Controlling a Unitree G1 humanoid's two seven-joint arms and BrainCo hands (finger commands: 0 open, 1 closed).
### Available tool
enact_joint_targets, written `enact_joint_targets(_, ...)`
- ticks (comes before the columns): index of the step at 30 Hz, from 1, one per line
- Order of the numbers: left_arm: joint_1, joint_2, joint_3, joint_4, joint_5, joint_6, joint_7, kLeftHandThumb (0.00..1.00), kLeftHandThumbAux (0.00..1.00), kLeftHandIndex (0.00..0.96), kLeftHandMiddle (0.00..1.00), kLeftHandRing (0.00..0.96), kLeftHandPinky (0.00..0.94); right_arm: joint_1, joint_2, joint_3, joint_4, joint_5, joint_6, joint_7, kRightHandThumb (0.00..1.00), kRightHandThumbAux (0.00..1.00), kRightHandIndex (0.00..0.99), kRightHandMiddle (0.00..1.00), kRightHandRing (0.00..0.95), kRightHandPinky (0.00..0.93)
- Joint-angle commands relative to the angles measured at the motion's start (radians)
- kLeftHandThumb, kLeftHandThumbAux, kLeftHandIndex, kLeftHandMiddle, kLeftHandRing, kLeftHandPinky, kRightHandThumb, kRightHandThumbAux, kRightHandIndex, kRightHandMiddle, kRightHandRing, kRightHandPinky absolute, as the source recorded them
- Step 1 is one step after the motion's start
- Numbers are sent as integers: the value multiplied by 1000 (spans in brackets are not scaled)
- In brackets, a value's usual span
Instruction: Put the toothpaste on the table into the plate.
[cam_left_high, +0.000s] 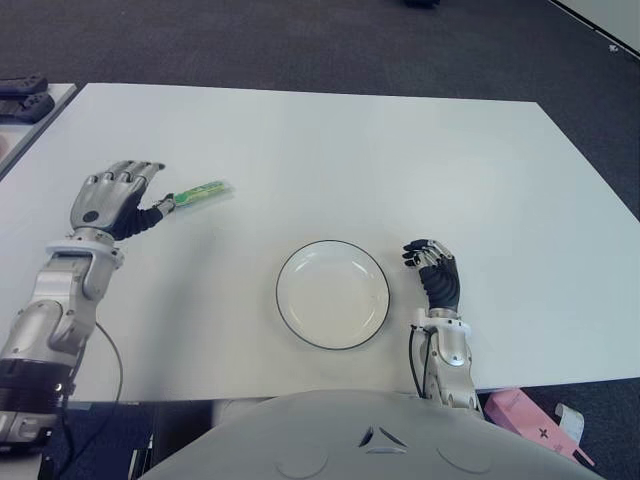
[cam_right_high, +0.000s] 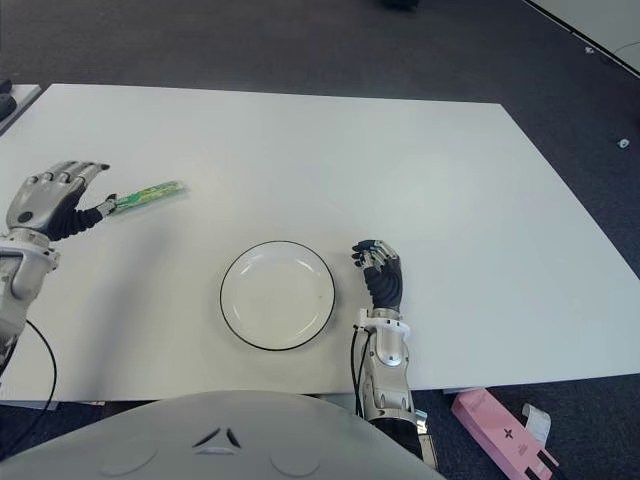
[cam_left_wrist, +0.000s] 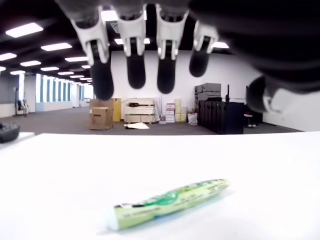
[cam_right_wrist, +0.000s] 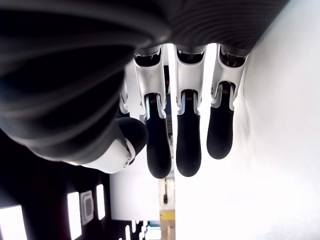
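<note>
A green and white toothpaste tube (cam_left_high: 200, 193) lies flat on the white table (cam_left_high: 330, 160), left of centre. My left hand (cam_left_high: 115, 198) hovers just to its left, fingers spread and holding nothing, the thumb tip close to the tube's cap end. In the left wrist view the toothpaste tube (cam_left_wrist: 167, 204) lies on the table below the spread fingers (cam_left_wrist: 136, 70), apart from them. The white plate (cam_left_high: 332, 293) with a dark rim sits near the table's front edge. My right hand (cam_left_high: 436, 273) shows just right of the plate, fingers loosely bent and holding nothing.
Dark objects (cam_left_high: 22, 98) lie on a second table at the far left. A pink box (cam_right_high: 502, 435) lies on the floor at the lower right. Dark carpet surrounds the table.
</note>
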Motion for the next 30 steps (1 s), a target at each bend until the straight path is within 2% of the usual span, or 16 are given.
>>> enact_joint_targets(1, -40, 50, -23, -13, 40, 14, -63, 523, 221, 3, 74, 60, 95, -3, 16, 5, 7, 6, 14, -2, 708, 727, 428, 487, 485, 476)
enact_joint_targets(13, -173, 103, -113, 153, 74, -50, -31, 523, 197, 0, 42, 48, 127, -4, 14, 5, 11, -2, 13, -11, 709, 726, 428, 487, 485, 480)
enact_joint_targets(15, -192, 110, -127, 180, 72, -72, -25, 519, 187, 0, 42, 48, 120, -4, 13, 5, 12, -3, 8, -12, 709, 727, 428, 488, 486, 484)
enact_joint_targets(21, -346, 109, -234, 482, 82, -225, 65, 490, 128, 0, 65, 80, 159, -3, 12, 4, 13, 0, 7, -11, 709, 727, 428, 489, 487, 479)
enact_joint_targets(25, -366, 127, -253, 489, 68, -264, 51, 489, 96, 0, 79, 93, 151, 0, 13, 3, 11, 4, 5, -10, 710, 727, 428, 490, 487, 480)
enact_joint_targets(30, -432, 119, -304, 556, 72, -296, 18, 499, 61, 0, 82, 81, 112, 2, 12, 0, 11, 7, 8, -9, 710, 727, 428, 491, 491, 485)
